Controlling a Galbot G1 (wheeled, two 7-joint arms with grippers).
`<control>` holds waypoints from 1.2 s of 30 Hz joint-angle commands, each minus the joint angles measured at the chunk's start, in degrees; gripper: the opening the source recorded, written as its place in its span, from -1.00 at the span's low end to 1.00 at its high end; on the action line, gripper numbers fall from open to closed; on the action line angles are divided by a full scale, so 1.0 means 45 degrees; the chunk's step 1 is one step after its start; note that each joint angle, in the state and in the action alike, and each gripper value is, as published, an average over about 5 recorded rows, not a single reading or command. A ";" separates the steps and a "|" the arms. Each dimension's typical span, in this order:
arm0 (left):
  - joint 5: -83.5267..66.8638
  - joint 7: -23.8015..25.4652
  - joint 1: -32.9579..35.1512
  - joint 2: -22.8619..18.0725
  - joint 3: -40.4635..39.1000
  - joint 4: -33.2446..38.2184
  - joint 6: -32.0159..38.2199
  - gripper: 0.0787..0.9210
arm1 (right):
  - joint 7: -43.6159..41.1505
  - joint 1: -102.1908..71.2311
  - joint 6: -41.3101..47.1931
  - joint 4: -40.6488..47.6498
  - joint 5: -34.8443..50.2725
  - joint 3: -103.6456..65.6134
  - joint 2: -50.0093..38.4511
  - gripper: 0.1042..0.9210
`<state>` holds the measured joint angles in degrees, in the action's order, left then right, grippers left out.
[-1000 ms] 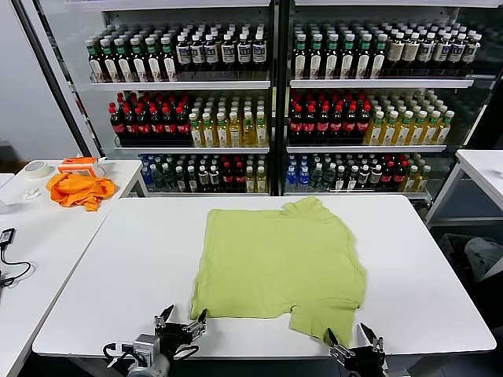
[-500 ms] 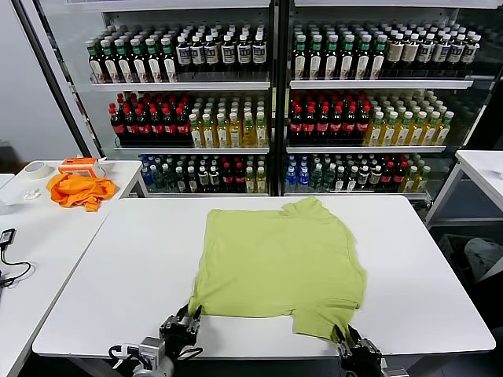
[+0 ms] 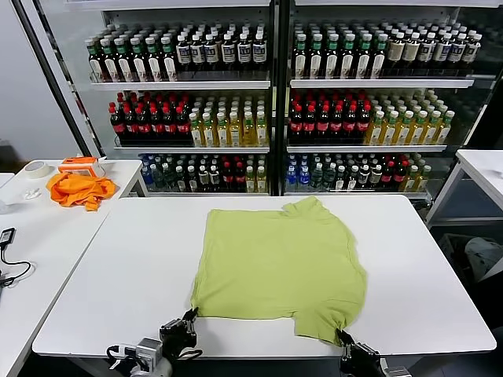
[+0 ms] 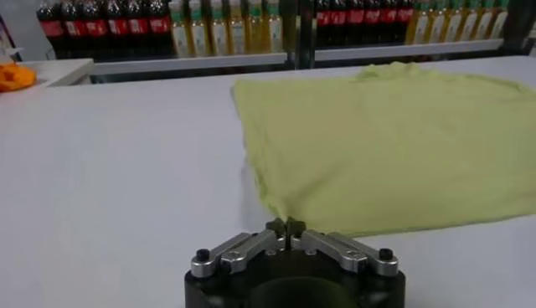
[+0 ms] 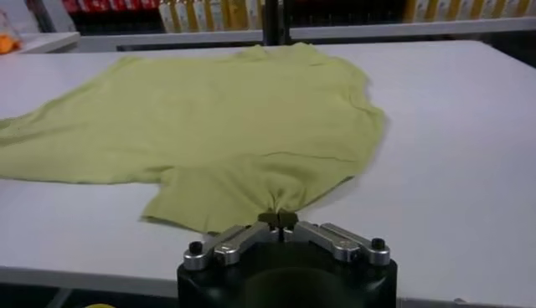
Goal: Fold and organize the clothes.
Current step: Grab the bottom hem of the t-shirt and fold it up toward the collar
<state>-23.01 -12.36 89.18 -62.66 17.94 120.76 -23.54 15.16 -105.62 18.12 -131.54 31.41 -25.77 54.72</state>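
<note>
The lime yellow-green T-shirt lies flat on the white table, plain side up, no print showing. My left gripper is shut on the shirt's near left corner; in the left wrist view the closed tips pinch the cloth's edge. My right gripper is shut on the near right sleeve's edge; in the right wrist view the tips hold puckered fabric.
An orange cloth, a tape roll and a black cable lie on the side table at left. Drink coolers stand behind the table. Another white table is at the far right.
Both grippers, at the shirt's near edge, went from open to shut on the cloth. The near left corner and right sleeve edge have lifted slightly.
</note>
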 commanded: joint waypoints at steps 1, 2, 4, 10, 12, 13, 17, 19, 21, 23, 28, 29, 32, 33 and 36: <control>-0.0672 0.0168 0.1475 0.0881 0.0601 0.1645 0.0430 -0.99 | -0.0379 -0.1537 -0.0097 -0.1344 0.0120 -0.1067 -0.0337 -1.00; -0.0648 0.0165 0.1671 0.0926 0.0637 0.1769 0.0444 -0.99 | -0.0392 -0.1747 -0.0107 -0.1375 0.0060 -0.1152 -0.0363 -1.00; -0.0566 0.0151 0.2109 0.0999 0.0679 0.2018 0.0477 -0.99 | -0.0424 -0.2120 -0.0129 -0.1410 -0.0065 -0.1267 -0.0379 -1.00; -0.0177 0.0101 0.3345 0.1094 0.0766 0.2601 0.0718 -0.99 | -0.0529 -0.3004 -0.0257 -0.1718 -0.0468 -0.1268 -0.0177 -1.00; -0.0146 0.0068 0.3635 0.1161 0.0853 0.2795 0.0737 -0.99 | -0.0530 -0.3136 -0.0286 -0.1835 -0.0499 -0.1297 -0.0136 -1.00; -0.0147 0.0051 0.3730 0.1196 0.0897 0.2889 0.0740 -0.99 | -0.0524 -0.3144 -0.0295 -0.1889 -0.0493 -0.1316 -0.0138 -1.00; -0.0268 -0.0019 0.3496 0.1329 0.1054 0.2973 0.0745 -0.99 | -0.0439 -0.2550 -0.0209 -0.1862 -0.0122 -0.1394 -0.0276 -1.00; -0.0571 -0.0012 0.2876 0.1388 0.1162 0.2638 0.0766 -0.99 | -0.0318 -0.1818 -0.0047 -0.1694 0.0336 -0.1431 -0.0349 -1.00; -0.1313 0.0148 0.2102 0.1451 0.1239 0.2152 0.0915 -0.99 | -0.0180 -0.0882 0.0157 -0.1443 0.0825 -0.1431 -0.0409 -1.00; -0.2240 0.0324 0.1373 0.1525 0.1164 0.1719 0.1061 -0.99 | -0.0030 0.0192 0.0453 -0.1123 0.1250 -0.1285 -0.0458 -1.00; -0.3188 0.0515 -0.0437 0.1546 0.0470 0.0641 0.0867 -0.99 | 0.0455 0.2983 0.1563 -0.0311 0.1969 -0.0347 -0.0537 -1.00; -0.3248 0.0602 -0.0758 0.1506 0.0390 0.0447 0.0715 -0.99 | 0.0523 0.3278 0.1705 -0.0197 0.1993 -0.0212 -0.0550 -1.00; -0.3382 0.0871 -0.1840 0.1282 0.0219 -0.0175 0.0290 -0.99 | 0.0666 0.3909 0.1957 0.0225 0.2011 0.0055 -0.0566 -1.00; -0.3397 0.0935 -0.2187 0.1175 0.0162 -0.0424 0.0165 -0.99 | 0.0693 0.4097 0.2004 0.0408 0.2024 0.0122 -0.0554 -1.00; -0.3416 0.1047 -0.3100 0.0950 -0.0064 -0.1098 -0.0023 -0.99 | 0.0784 0.4794 0.2129 0.1033 0.2138 0.0361 -0.0452 -1.00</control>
<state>-33.54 -10.02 90.16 -56.87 20.27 124.93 -20.92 17.49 -93.91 24.82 -131.11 38.90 -26.35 52.86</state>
